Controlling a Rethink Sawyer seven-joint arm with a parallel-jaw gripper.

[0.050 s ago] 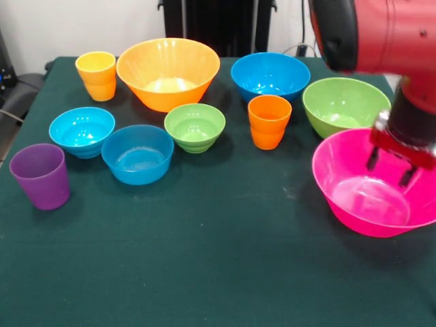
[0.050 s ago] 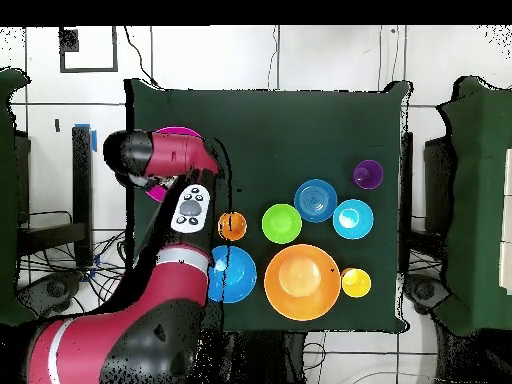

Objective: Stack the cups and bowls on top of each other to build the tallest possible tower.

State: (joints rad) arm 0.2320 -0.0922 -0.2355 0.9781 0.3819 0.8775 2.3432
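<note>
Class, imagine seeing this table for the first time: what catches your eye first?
The red arm's pincer reaches down into the large pink bowl at the table's edge. Behind it, bright ware spreads over the dark green table, led by the large orange bowl at the back and a purple cup standing alone.

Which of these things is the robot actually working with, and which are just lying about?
For the job: yellow cup, orange cup, purple cup; large orange bowl, pink bowl, medium green bowl, medium blue bowl, small green bowl, cyan bowl, small blue bowl; gripper.
Just there: green table, cable.
</note>
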